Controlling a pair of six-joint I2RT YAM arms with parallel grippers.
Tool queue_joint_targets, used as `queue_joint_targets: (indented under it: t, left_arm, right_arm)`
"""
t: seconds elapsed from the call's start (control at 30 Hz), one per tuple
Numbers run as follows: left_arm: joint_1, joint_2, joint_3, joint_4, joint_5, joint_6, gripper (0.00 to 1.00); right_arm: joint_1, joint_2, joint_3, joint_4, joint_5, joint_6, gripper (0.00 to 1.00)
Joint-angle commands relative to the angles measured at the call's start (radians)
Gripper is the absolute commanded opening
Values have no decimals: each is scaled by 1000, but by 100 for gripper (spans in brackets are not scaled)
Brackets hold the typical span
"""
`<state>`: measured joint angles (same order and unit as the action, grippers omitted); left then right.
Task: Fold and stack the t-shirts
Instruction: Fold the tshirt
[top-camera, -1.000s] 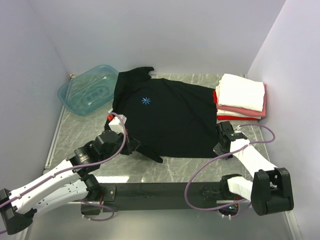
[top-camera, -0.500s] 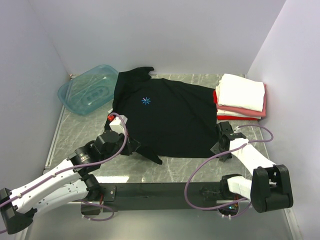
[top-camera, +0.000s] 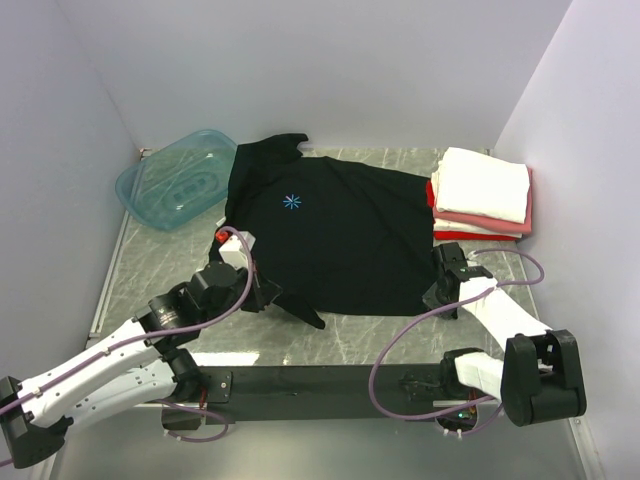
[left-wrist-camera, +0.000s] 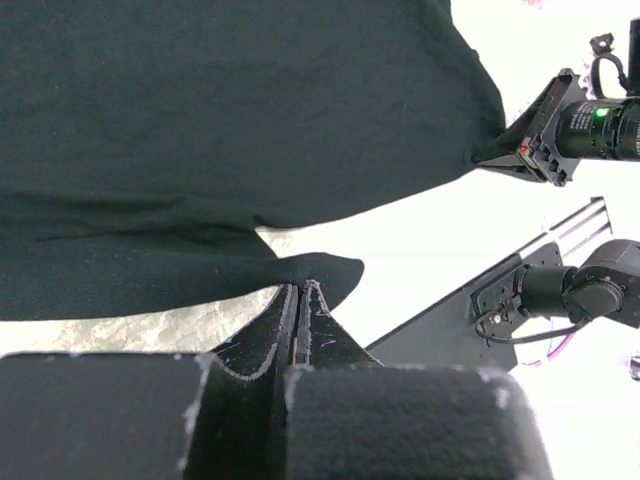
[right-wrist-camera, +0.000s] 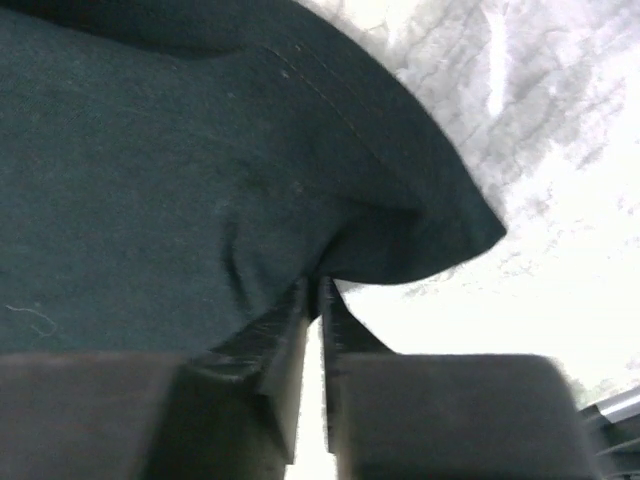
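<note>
A large black t-shirt (top-camera: 345, 235) with a small blue starburst mark (top-camera: 292, 203) lies spread on the marble table. My left gripper (top-camera: 272, 297) is shut on its near-left edge, next to a loose sleeve tip; in the left wrist view the fingertips (left-wrist-camera: 300, 288) pinch the cloth (left-wrist-camera: 220, 150). My right gripper (top-camera: 432, 293) is shut on the shirt's near-right corner; in the right wrist view the tips (right-wrist-camera: 313, 283) nip the hem (right-wrist-camera: 200, 180). A folded stack of white (top-camera: 484, 183), pink (top-camera: 480, 219) and red (top-camera: 462, 235) shirts sits at the far right.
A translucent teal plastic tub (top-camera: 175, 178) stands at the far left, its edge under the shirt's sleeve. White walls close in the left, back and right. The black arm-mount rail (top-camera: 330, 382) runs along the near edge.
The right gripper has edged slightly left and inward on the shirt's near-right corner. The left gripper and the shirt show almost no movement.
</note>
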<state>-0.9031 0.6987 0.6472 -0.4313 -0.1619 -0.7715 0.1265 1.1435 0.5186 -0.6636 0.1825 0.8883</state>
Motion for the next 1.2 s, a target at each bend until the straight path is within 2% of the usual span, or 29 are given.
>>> queue_joint_targets:
  t: [0.0, 0.17, 0.37, 0.6, 0.87, 0.97, 1.17]
  left_arm:
    - [-8, -18, 2, 25, -1, -2, 1]
    - [-19, -25, 0, 19, -14, -5, 0]
    - [-31, -34, 2, 9, -31, -9, 0]
    - [-45, -59, 8, -6, -50, -14, 1]
    - [-48, -99, 49, -73, -34, -9, 1]
    - [-46, -136, 66, -130, -48, -15, 1]
    - [-46, -203, 92, -208, -47, -41, 1]
  right_arm:
    - [2, 18, -29, 30, -26, 9, 11]
    - [1, 22, -31, 42, -35, 0, 0]
    - [5, -13, -14, -16, -29, -6, 0]
    - [12, -230, 34, -158, 35, 26, 0]
    - [19, -330, 38, -263, 9, 17, 0]
    - [39, -340, 57, -303, 15, 12, 0]
    - [212, -329, 118, -415, 101, 87, 0]
